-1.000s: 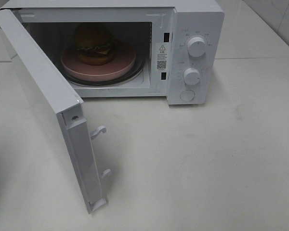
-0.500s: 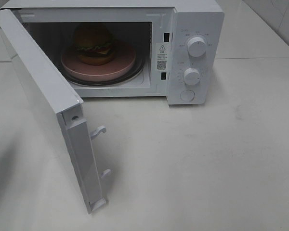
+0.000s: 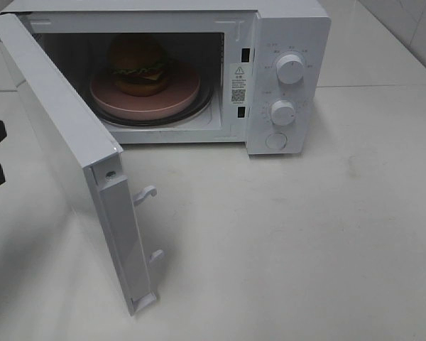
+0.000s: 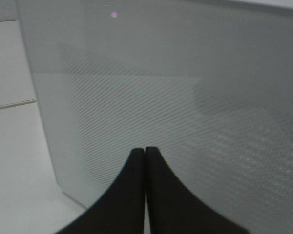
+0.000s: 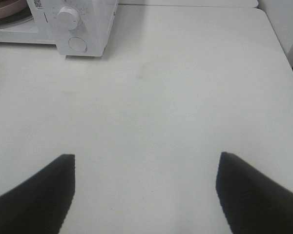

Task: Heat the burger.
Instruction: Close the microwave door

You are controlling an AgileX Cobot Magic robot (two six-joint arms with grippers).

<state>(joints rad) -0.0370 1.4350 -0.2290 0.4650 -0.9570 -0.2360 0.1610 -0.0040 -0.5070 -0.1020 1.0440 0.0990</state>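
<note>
Before me, the burger point(image 3: 137, 65) stands upright and whole, its domed, glossy golden-brown bun on top. Under the dome I can see a frill of green lettuce, a strip of yellow cheese and some red tomato, then a dark patty and the lower bun. It rests near the middle of a round pink plate point(image 3: 183, 96) inside the white microwave point(image 3: 291, 28). The microwave's door point(image 3: 57, 121) hangs wide open. The top of the bun is in shadow.
</note>
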